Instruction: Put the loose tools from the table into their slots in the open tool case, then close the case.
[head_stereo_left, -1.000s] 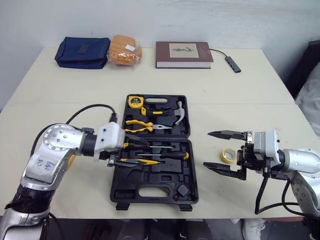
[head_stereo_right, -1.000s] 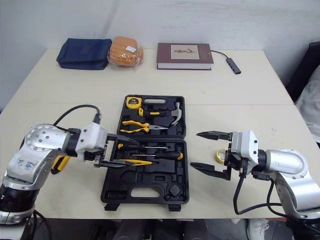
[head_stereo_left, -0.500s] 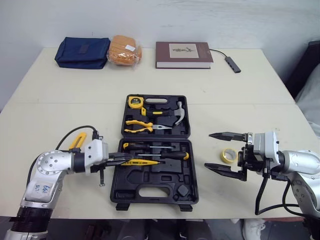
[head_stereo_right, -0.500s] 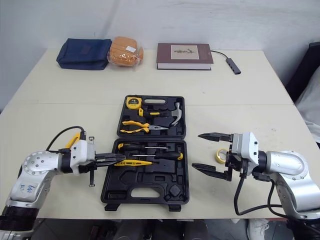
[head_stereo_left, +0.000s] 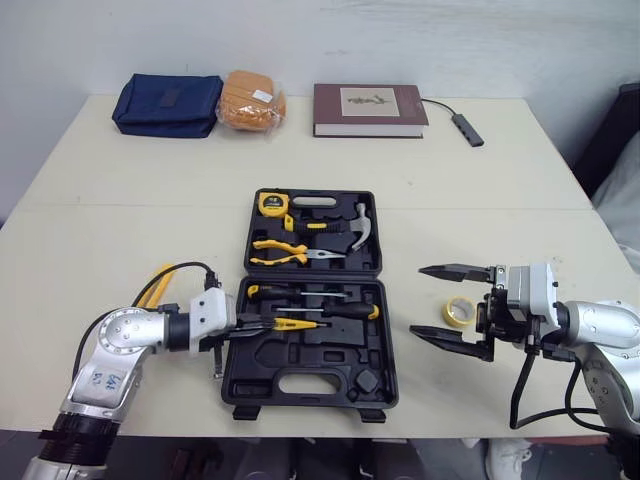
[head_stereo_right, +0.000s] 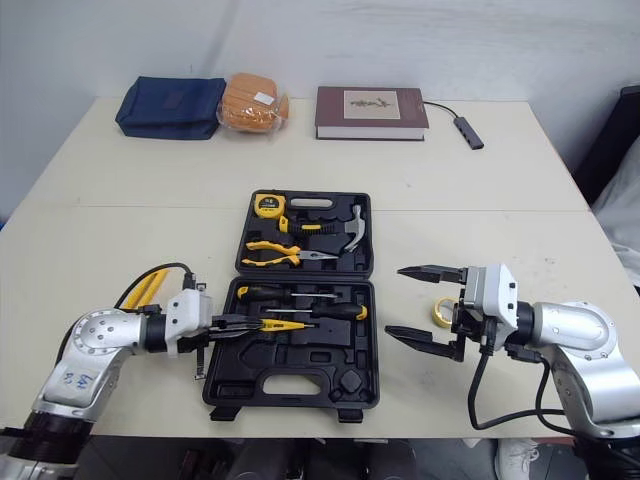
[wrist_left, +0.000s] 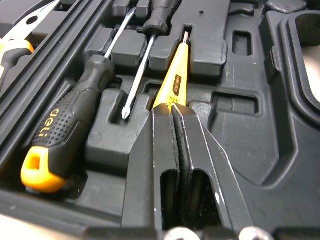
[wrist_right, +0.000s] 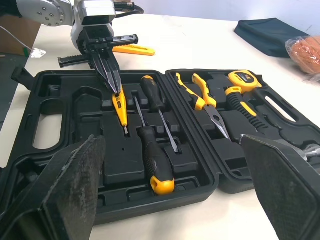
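Observation:
The open black tool case (head_stereo_left: 310, 385) lies mid-table with a hammer (head_stereo_left: 355, 228), pliers (head_stereo_left: 290, 250), a tape measure (head_stereo_left: 271, 203) and two black screwdrivers (head_stereo_left: 310, 293) in their slots. A yellow tester screwdriver (wrist_left: 174, 85) lies in the lower half. My left gripper (head_stereo_left: 262, 324) is shut, low over the case's left edge, its tips on the tester's rear end. My right gripper (head_stereo_left: 416, 299) hangs wide open to the right of the case. A yellow tape roll (head_stereo_left: 459, 311) lies on the table below the gap between its fingers. A yellow utility knife (wrist_right: 132, 49) lies left of the case.
At the table's far edge sit a navy pouch (head_stereo_left: 165, 102), an orange bag (head_stereo_left: 250, 100), a brown book (head_stereo_left: 370, 108) and a cabled USB hub (head_stereo_left: 465, 128). Bare tabletop stretches between them and the case.
My left gripper went from open over the case to shut, dropped low to the left, then slid right onto the tester's end. The tester and the right arm stayed put.

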